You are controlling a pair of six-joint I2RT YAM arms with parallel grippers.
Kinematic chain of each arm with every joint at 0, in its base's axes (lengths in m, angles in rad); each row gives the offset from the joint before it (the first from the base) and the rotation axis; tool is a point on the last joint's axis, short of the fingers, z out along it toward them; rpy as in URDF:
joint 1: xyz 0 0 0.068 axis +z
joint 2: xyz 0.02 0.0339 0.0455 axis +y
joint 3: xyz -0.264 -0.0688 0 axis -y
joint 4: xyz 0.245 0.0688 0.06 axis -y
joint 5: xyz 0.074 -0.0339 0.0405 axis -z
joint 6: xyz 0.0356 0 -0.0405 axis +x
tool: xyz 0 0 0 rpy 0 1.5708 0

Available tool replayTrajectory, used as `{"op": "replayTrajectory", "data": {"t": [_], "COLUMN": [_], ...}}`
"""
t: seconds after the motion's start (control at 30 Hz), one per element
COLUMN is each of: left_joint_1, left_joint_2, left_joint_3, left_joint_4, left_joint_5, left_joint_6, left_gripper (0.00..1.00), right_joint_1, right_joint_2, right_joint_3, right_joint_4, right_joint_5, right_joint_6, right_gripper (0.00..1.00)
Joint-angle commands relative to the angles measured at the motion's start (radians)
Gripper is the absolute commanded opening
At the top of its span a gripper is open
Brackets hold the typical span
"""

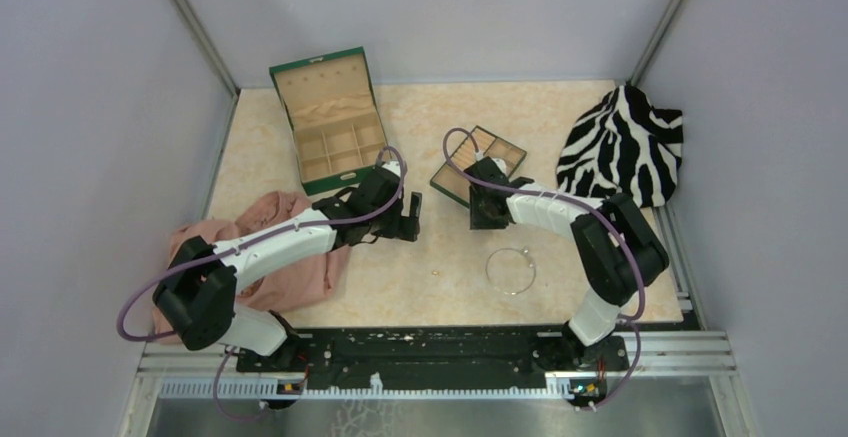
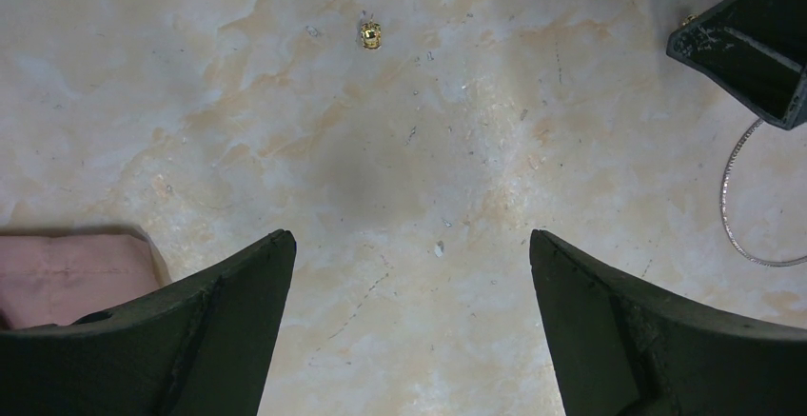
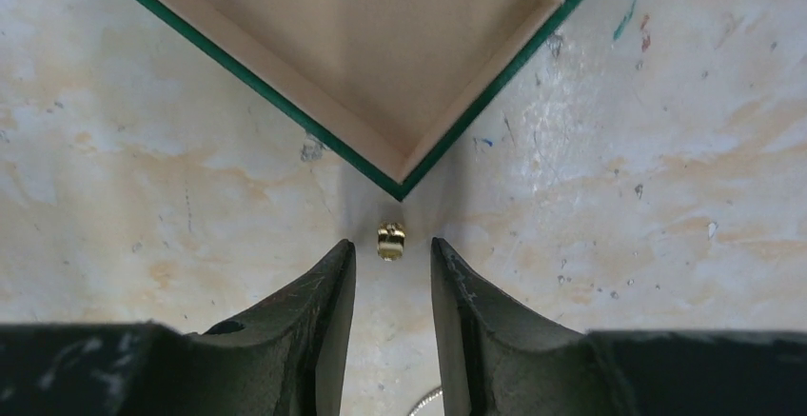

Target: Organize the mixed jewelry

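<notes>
Black and close to its own lens, the right gripper [image 3: 391, 247] stands with jaws narrow but not closed, holding nothing. A gold bead [image 3: 391, 242] lies on the table [image 3: 666, 149] just beyond the tips, in line with the gap and touching neither finger as far as can be seen. Just past the bead sits a corner of the tray [image 3: 362, 45], green-rimmed and tan inside; bead and rim are near but apart.

The left gripper [image 2: 409, 237] hangs above bare table with jaws wide, holding nothing. A second bead [image 2: 370, 34] lies ahead of it, well clear of both fingers. To the right, part of the hoop [image 2: 725, 208] lies flat, near the right gripper.

From above, the hoop rests in front of the right arm, between its base and the tray, with the second bead to its left, apart. The box [image 1: 330, 122] stands open at the far left, behind the left gripper. A pink cloth [image 1: 305, 275] lies under the left arm; a zebra cloth [image 1: 622, 145] sits in the far right corner.
</notes>
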State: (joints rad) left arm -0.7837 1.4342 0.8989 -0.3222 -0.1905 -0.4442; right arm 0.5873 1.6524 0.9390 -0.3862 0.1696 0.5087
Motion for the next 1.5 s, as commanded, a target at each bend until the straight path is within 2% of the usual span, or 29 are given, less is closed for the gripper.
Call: {"op": "replayTrajectory", "data": {"t": [0.0,0.13,0.23,0.5,0.73,0.87,0.97,1.23,1.47], "left_joint_1": [-0.001,-0.001,-0.001,0.0,-0.001,-0.001,-0.001,-0.001,-0.001], "left_joint_2": [-0.014,-0.017,-0.017,-0.007,-0.01,-0.007,-0.009,-0.004,-0.02], "left_joint_3": [0.012,0.011,0.009,0.009,0.008,0.011,0.011,0.012,0.005], "left_joint_4": [0.006,0.005,0.006,0.012,0.013,0.012,0.009,0.018,0.012], "left_joint_5": [-0.008,-0.017,-0.017,-0.009,-0.008,-0.003,-0.008,0.007,-0.004], "left_joint_6": [0.01,0.015,0.016,0.013,0.015,0.018,0.017,0.016,0.016], "left_gripper": [0.99,0.99,0.99,0.99,0.99,0.99,0.99,0.99,0.99], "right_joint_1": [0.014,0.015,0.016,0.015,0.014,0.003,-0.041,-0.208,-0.287], "right_joint_2": [0.039,0.049,0.048,0.025,-0.013,-0.037,-0.077,-0.175,-0.197], "right_joint_3": [0.062,0.066,0.067,0.068,0.075,0.077,0.057,-0.033,-0.112], "right_joint_4": [0.028,0.022,0.004,0.0,-0.016,-0.021,0.006,0.154,0.372], "right_joint_5": [0.042,0.05,0.075,0.058,0.059,0.011,-0.102,-0.544,-0.904], "right_joint_6": [0.009,0.014,0.027,0.034,0.041,0.041,0.036,0.046,0.122], "right_gripper": [0.34,0.3,0.18,0.17,0.0,0.0,0.0,0.01,0.0]}}
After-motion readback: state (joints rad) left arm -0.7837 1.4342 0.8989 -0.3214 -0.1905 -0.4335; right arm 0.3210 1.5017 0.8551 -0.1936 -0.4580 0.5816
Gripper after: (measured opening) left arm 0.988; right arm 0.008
